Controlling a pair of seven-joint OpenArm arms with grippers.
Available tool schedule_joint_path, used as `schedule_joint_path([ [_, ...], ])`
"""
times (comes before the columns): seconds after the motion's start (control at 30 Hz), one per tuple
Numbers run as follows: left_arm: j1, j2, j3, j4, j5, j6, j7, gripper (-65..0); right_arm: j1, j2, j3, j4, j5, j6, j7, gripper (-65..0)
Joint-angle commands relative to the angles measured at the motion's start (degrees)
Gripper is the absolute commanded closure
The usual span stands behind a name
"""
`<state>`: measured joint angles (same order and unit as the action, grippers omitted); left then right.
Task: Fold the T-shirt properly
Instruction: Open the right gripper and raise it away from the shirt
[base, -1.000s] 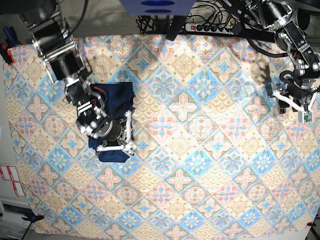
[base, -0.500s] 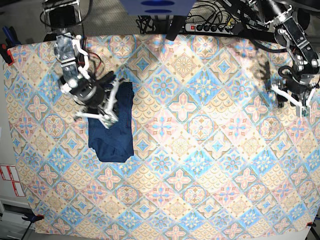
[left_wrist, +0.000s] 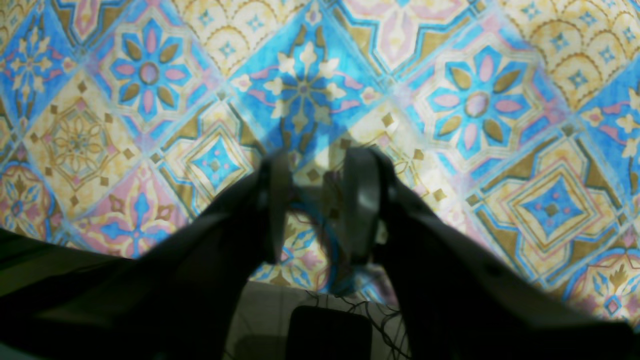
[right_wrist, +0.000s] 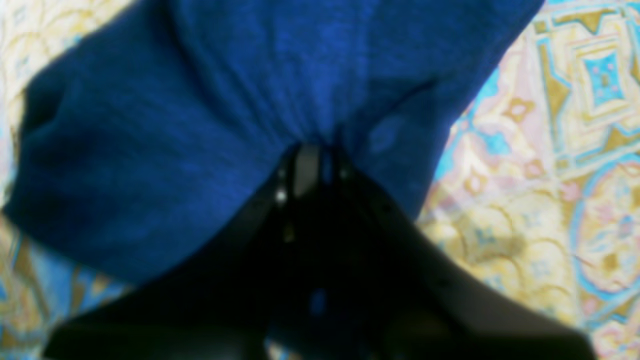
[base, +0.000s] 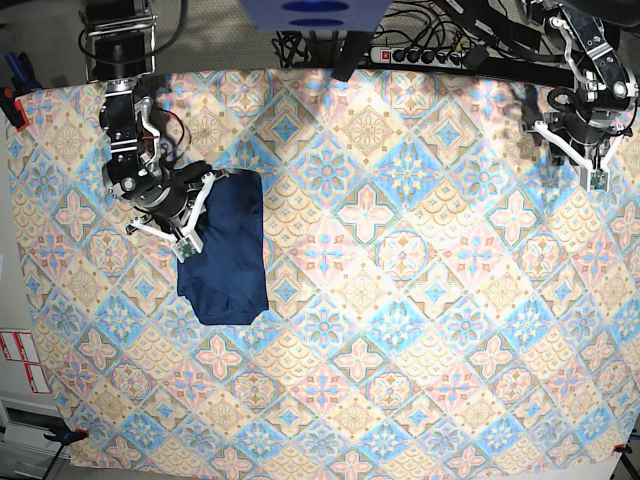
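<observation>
From the base view, the T-shirt (base: 226, 250) is lying folded into a narrow dark rectangle at about nine o'clock on the tablecloth (base: 400, 330), and the right gripper (base: 190, 222) is sitting at its left edge, seemingly pressing on the cloth to smooth the fold. The left gripper (base: 583, 152) is hanging off at two o'clock, well apart from the shirt, likely parked out of the way. In the left wrist view, that left gripper (left_wrist: 315, 210) is showing a gap between its fingers with only patterned cloth beyond, gripping nothing. In the right wrist view, the right gripper (right_wrist: 312, 172) is closed against the blue fabric of the T-shirt (right_wrist: 200, 110), holding none of it.
</observation>
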<state>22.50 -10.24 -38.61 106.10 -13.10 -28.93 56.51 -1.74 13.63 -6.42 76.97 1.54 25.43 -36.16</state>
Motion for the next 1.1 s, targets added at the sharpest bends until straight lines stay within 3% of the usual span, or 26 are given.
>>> schedule_joint_path([
  [0.0, 0.66, -0.88, -0.38, 1.02, -0.39, 0.14, -0.91, -17.8, 0.99, 0.39, 0.31, -0.88, -0.71, 0.02, -0.72, -3.9],
  [0.17, 2.33, -0.79, -0.47, 1.02, -0.48, 0.14, -0.91, -17.8, 0.46, 0.66, 0.39, 1.76, -0.71, 0.02, -0.37, -3.9],
  [0.47, 3.83, -1.06, -0.47, 1.02, -5.75, 0.14, -0.91, -17.5, -10.17, 0.57, 1.36, 17.49, -0.71, 0.02, -0.89, -3.9],
  [0.77, 4.18, -0.88, -0.38, 1.02, -6.37, 0.14, -0.91, -17.4, -9.56, -0.22, -4.71, 10.64, -0.71, 0.02, -0.63, -3.9],
  [0.9, 6.03, -0.97, -0.47, 1.1, -6.72, 0.14, -0.91, -17.4, -10.26, -0.22, -3.56, 14.06, -0.71, 0.02, -0.72, -3.8],
  [1.07, 9.28, -1.06, -0.47, 1.1, -12.26, 0.14, -0.91, -17.3, -14.92, -0.22, 1.54, 24.79, -0.71, 0.02, -0.89, -3.8],
])
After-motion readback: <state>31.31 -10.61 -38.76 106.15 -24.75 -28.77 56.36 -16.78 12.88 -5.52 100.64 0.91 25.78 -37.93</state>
